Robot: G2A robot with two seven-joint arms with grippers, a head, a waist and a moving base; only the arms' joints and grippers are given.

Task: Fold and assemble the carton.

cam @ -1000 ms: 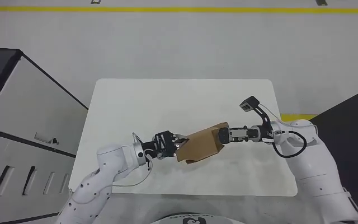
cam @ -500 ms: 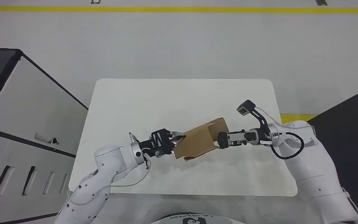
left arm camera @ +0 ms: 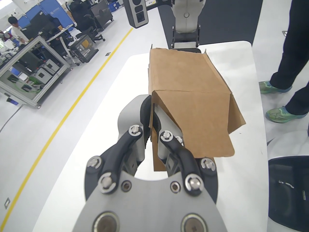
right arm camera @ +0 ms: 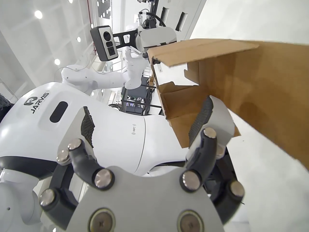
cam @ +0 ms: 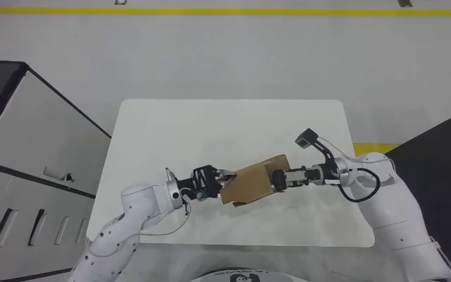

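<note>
Toward the front middle of the white table (cam: 176, 127), the brown carton (cam: 252, 185) is lying on its side between my two arms; I cannot tell whether it is touching the surface. My left gripper (cam: 220, 180) is pinching one cardboard wall at the end facing it, fingers closed on it. A loose flap (left arm camera: 212, 143) is hanging down beside those fingers, partly covering that opening. My right gripper (cam: 280, 178) is sitting at the opposite end with fingers spread wide, one pad (right arm camera: 201, 119) lying against the cardboard. A grey cabinet (cam: 42, 141) is standing just off the table's left edge, and a yellow floor line (cam: 225, 11) is running beyond the far edge.
</note>
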